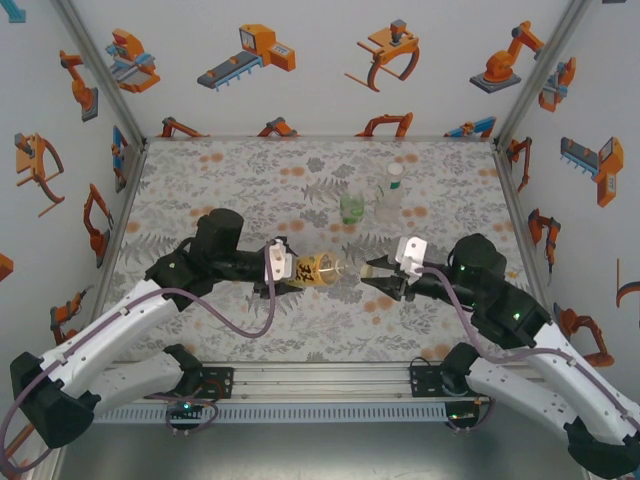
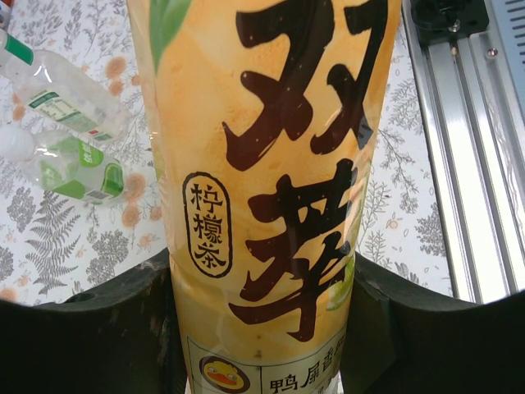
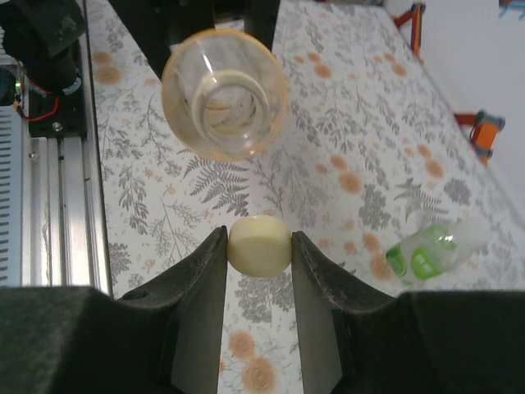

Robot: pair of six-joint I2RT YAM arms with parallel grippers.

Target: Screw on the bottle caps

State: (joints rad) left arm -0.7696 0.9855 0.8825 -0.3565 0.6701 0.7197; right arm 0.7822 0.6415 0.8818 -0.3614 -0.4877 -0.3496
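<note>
Mid-frame, the left gripper (image 1: 293, 268) clamps an orange-labelled clear plastic bottle (image 1: 320, 268) sideways while the right gripper (image 1: 378, 283) pinches a pale yellow-green round plastic cap (image 3: 259, 245) just short of its open mouth, not yet threaded.

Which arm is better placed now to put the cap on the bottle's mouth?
Right. The right tool grips the pale cap, and the bottle presents its open mouth toward it. The left tool is clamped around that bottle's body, so it should probably only hold steady.
</note>
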